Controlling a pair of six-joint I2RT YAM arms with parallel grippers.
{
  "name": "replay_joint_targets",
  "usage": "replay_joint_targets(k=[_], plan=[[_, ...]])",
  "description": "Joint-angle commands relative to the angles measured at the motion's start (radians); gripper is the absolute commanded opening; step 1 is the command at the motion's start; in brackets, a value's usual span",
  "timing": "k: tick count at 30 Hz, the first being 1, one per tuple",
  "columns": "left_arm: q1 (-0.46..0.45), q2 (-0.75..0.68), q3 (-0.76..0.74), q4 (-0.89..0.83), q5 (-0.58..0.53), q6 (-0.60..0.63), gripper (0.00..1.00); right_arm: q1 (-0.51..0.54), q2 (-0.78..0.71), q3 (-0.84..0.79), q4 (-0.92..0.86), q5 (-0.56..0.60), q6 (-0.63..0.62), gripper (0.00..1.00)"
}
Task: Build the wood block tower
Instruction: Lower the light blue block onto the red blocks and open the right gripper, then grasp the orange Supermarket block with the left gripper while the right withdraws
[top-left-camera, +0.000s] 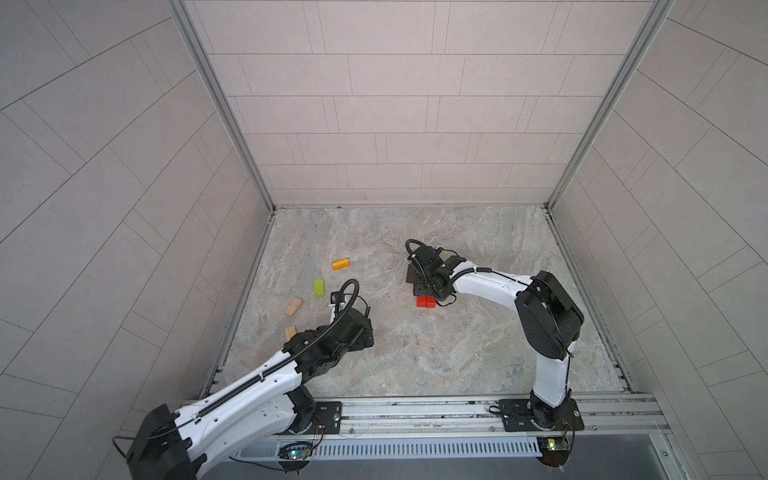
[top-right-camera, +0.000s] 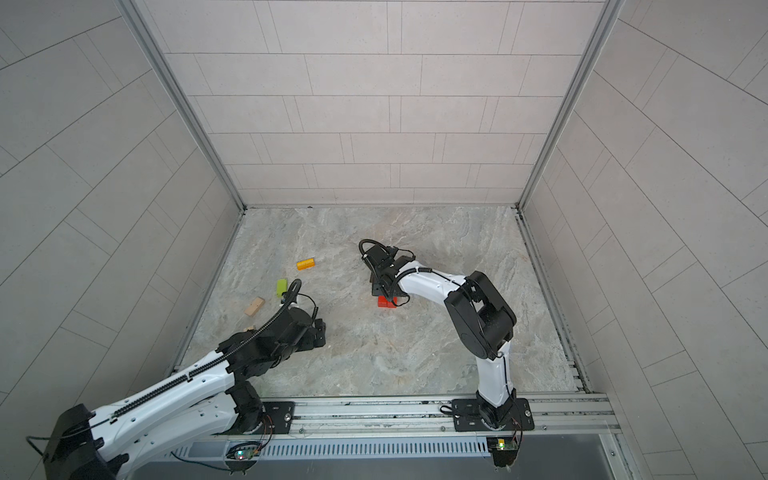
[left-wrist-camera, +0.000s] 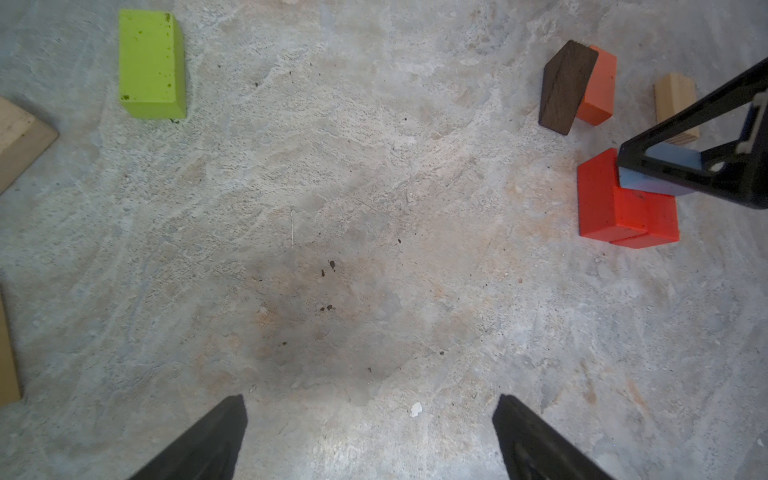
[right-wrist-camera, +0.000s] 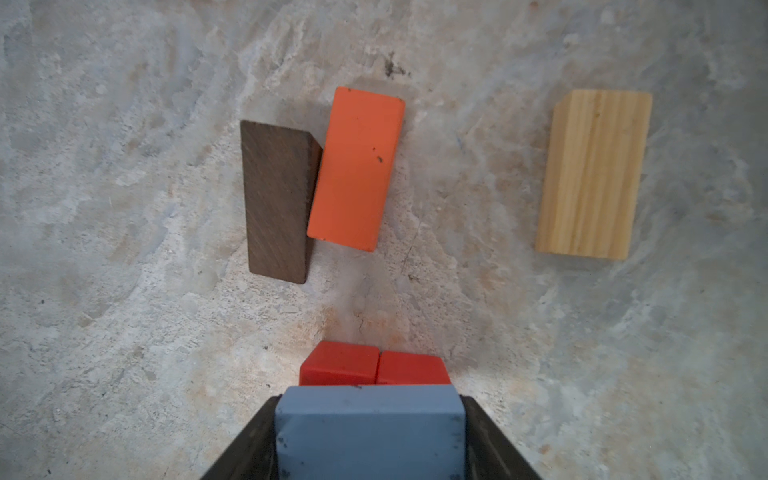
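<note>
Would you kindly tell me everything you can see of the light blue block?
The light blue block is a small painted wooden brick, matte grey-blue with a few dark chips at its edges. It sits between the jaws of the right gripper, lying flat and crosswise over the two red blocks, which lie side by side on the marble table. In the left wrist view it appears to rest on them; the rest is hidden.

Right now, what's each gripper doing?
Left gripper: open, empty.
Right gripper: around the blue block on the red blocks; grip cannot be told.
</note>
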Motion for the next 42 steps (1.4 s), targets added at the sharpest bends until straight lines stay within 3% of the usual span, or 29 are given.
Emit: replay_joint_targets(k=[1, 12, 15, 19, 20, 23, 25, 26, 30, 33, 37, 42], plan=[[0.003, -0.002, 0.009, -0.021, -0.01, 0.005, 1.0, 0.008, 0.004, 0.023, -0.031, 0.021, 0.015, 0.71], [0.009, 0.018, 0.126, -0.124, -0.04, 0.024, 1.0, -0.001, -0.109, 0.006, -0.042, 0.019, -0.032, 0.81], [0.071, 0.03, 0.173, -0.164, 0.01, 0.025, 0.99, -0.016, -0.17, -0.022, -0.041, 0.007, -0.063, 0.8], [0.229, 0.059, 0.222, -0.172, 0.139, 0.073, 0.86, -0.034, -0.26, -0.08, -0.011, -0.033, -0.126, 0.8], [0.266, 0.079, 0.242, -0.179, 0.163, 0.084, 0.79, -0.036, -0.281, -0.094, -0.004, -0.045, -0.152, 0.8], [0.339, 0.154, 0.313, -0.209, 0.172, 0.138, 0.64, -0.036, -0.342, -0.145, 0.02, -0.071, -0.219, 0.8], [0.372, 0.212, 0.36, -0.218, 0.162, 0.146, 0.62, -0.036, -0.381, -0.197, 0.062, -0.089, -0.237, 0.81], [0.388, 0.25, 0.387, -0.224, 0.155, 0.151, 0.63, -0.039, -0.4, -0.228, 0.087, -0.1, -0.245, 0.82], [0.421, 0.404, 0.502, -0.232, 0.103, 0.193, 0.83, -0.043, -0.475, -0.34, 0.191, -0.164, -0.255, 0.84], [0.432, 0.525, 0.604, -0.239, 0.072, 0.231, 0.87, -0.043, -0.525, -0.421, 0.278, -0.215, -0.264, 0.88], [0.46, 0.688, 0.727, -0.249, 0.057, 0.298, 0.92, -0.044, -0.617, -0.526, 0.379, -0.196, -0.256, 0.99], [0.532, 0.877, 0.87, -0.287, 0.07, 0.365, 0.94, -0.044, -0.769, -0.723, 0.647, -0.156, -0.212, 0.99]])
